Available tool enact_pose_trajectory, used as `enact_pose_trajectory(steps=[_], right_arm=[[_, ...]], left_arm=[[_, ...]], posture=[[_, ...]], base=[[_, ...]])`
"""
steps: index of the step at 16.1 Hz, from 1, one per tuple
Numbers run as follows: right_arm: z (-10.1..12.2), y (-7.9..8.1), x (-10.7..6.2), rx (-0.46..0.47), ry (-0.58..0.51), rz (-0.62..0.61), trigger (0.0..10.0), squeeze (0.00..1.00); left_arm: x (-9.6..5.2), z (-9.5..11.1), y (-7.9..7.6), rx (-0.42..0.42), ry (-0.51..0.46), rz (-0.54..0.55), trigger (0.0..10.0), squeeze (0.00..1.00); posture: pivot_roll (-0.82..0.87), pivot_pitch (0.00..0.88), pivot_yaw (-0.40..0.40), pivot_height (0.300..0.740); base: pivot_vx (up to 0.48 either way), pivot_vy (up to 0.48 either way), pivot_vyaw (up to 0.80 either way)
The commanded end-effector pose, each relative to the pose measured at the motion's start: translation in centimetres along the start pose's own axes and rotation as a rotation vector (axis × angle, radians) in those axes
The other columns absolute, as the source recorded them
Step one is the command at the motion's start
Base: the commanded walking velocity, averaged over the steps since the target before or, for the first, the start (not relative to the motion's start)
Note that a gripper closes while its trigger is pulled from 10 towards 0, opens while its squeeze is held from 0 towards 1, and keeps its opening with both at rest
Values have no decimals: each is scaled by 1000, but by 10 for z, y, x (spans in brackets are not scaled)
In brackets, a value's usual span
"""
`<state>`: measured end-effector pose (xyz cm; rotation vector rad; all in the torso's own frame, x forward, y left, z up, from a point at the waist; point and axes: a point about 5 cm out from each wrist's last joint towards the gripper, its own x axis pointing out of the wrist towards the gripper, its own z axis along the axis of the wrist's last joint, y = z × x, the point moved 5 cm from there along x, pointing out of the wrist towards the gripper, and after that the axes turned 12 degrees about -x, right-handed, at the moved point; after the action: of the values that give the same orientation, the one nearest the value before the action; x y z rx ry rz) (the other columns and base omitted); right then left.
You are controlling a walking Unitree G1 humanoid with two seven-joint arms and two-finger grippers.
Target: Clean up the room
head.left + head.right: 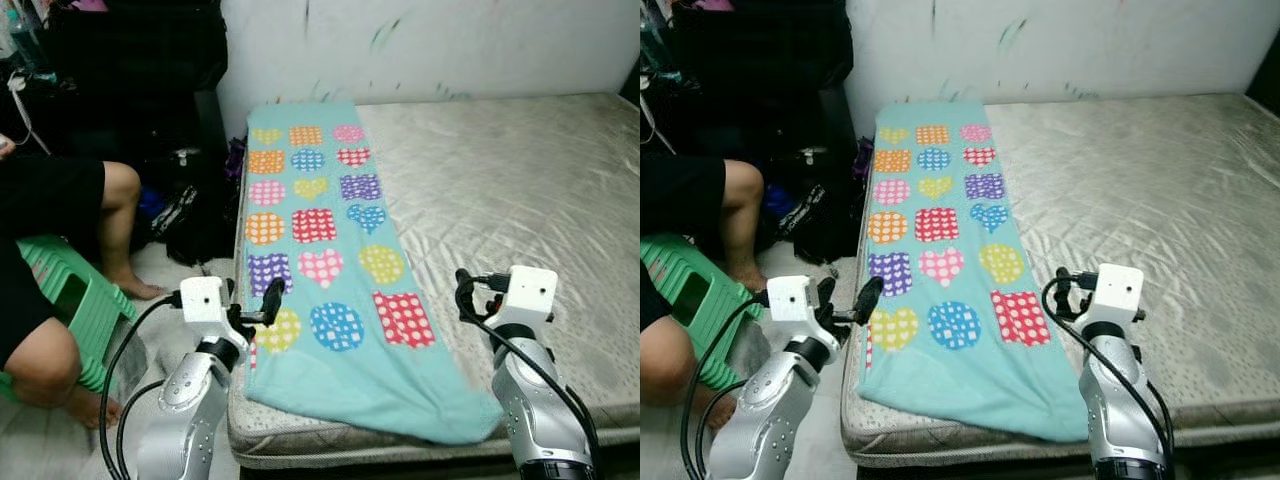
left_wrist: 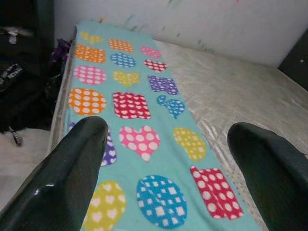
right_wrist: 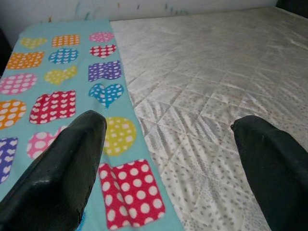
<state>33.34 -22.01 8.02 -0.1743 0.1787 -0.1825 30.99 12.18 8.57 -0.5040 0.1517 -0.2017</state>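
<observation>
A teal blanket (image 1: 322,200) with colourful dotted hearts, squares and circles lies stretched along the left side of a bare grey quilted mattress (image 1: 510,180). Its near end hangs a little over the mattress's front edge. My left gripper (image 1: 258,306) hovers at the blanket's near left edge, open and holding nothing; in the left wrist view its fingers (image 2: 72,163) frame the blanket (image 2: 144,110). My right gripper (image 1: 474,286) is open above the mattress just right of the blanket's near right corner. In the right wrist view it (image 3: 168,126) straddles the blanket's edge (image 3: 120,139) and the mattress (image 3: 207,96).
A person sits on a green plastic stool (image 1: 88,300) at the left, bare legs (image 1: 112,205) on the floor. Black bags (image 1: 190,222) lie beside the bed's left side. A white marked wall (image 1: 420,40) runs behind the mattress.
</observation>
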Motion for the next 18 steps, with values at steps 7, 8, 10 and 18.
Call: enact_pose_trajectory(steps=[7,8,10,18], right_arm=[[-1,-1,0,3,1,-6,10000,0],[-2,-1,0,1,2,-7,10000,0],[-3,-3,0,-5,2,-11,10000,0],[-3,-2,0,-12,7,-7,10000,0]], left_arm=[[-1,4,4,11,-9,15,10000,0],[-2,4,5,8,-12,21,10000,0],[-2,4,6,3,-11,37,10000,0],[-2,4,2,-1,-13,9,10000,0]], posture=[[-96,0,39,740],[-96,0,39,740],[-94,0,38,740],[-96,0,35,740]], base=[[75,0,0],[0,0,0],[0,0,0],[0,0,-534]])
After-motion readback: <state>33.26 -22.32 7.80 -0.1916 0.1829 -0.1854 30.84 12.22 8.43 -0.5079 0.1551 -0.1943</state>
